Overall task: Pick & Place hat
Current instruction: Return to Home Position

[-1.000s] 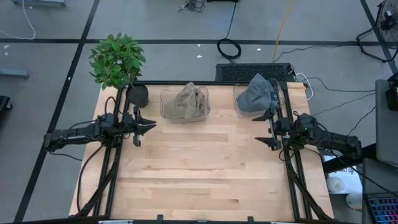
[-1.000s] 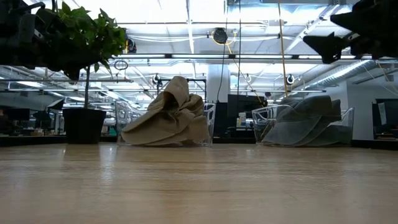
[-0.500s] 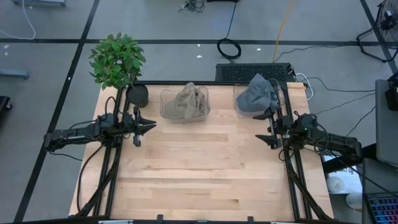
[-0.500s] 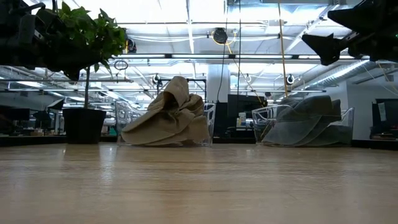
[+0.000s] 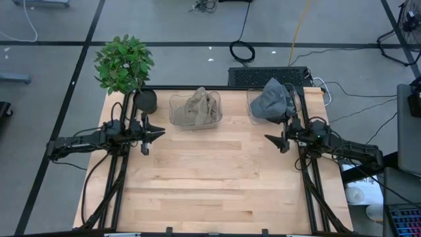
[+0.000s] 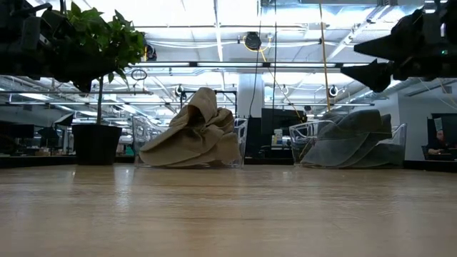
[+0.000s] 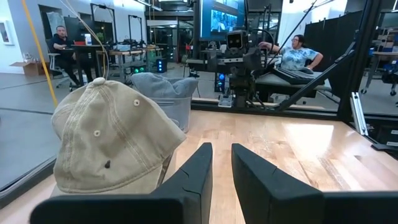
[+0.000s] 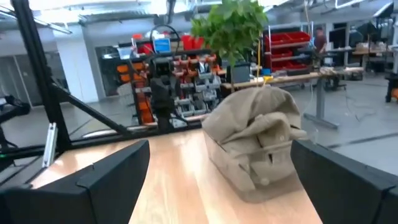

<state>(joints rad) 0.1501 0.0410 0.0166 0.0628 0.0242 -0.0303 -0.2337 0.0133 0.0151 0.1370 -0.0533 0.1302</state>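
A tan hat (image 5: 195,108) lies crumpled in a clear bin (image 5: 176,113) at the table's far middle; it also shows in the low view (image 6: 194,132) and both wrist views (image 7: 109,137) (image 8: 258,140). A grey hat (image 5: 270,100) fills a second clear bin (image 5: 252,113) at the far right and rises above its rim. My left gripper (image 5: 160,132) hovers level at the left side, shut but for a narrow slit (image 7: 221,155), holding nothing. My right gripper (image 5: 275,142) hovers at the right side near the grey hat's bin, wide open and holding nothing (image 8: 221,149) (image 6: 350,58).
A potted plant (image 5: 123,64) stands at the far left corner, its dark pot (image 5: 145,99) beside the tan hat's bin. Bare wooden tabletop (image 5: 217,178) stretches between the arms and toward the near edge. People sit at desks in the room beyond (image 7: 298,56).
My right gripper has sunk a little and rolled at the wrist, with its fingertips shifting slightly toward the table's left. It has stayed wide open. Both hats have kept still in their bins.
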